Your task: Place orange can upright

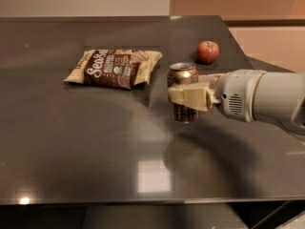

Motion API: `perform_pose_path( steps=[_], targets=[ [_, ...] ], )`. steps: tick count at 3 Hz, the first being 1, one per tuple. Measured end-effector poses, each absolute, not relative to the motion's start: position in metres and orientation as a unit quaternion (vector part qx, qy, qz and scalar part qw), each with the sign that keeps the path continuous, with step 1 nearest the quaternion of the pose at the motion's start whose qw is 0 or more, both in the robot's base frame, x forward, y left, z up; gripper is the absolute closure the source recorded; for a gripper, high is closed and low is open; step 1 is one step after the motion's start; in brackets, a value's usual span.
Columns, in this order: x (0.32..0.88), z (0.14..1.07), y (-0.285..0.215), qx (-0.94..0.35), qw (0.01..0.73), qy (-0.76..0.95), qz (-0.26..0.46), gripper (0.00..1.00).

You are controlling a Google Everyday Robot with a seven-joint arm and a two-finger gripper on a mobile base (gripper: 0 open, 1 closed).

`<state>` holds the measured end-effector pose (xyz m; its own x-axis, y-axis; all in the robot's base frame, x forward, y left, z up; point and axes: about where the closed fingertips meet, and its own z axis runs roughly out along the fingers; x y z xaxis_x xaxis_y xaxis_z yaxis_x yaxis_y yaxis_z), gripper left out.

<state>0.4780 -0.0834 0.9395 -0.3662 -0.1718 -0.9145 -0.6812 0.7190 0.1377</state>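
The orange can [183,73] is upright, coppery with a silver top, right of the table's centre. My gripper [185,94] comes in from the right on a white arm, and its cream fingers [188,97] are closed around the can's middle. The can's bottom is close to the dark tabletop [95,142]; I cannot tell if it touches.
A brown and cream snack bag [114,68] lies flat to the left of the can. A red apple [208,51] sits behind the can near the table's right edge. The table's front edge runs along the bottom of the view.
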Motion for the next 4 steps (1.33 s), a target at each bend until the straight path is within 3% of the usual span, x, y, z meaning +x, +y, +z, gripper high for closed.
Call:
perform_pose_path(
  steps=[4],
  targets=[
    [0.4849,0.9327,-0.0868,-0.436,0.580,0.663,0.183,1.00]
  ],
)
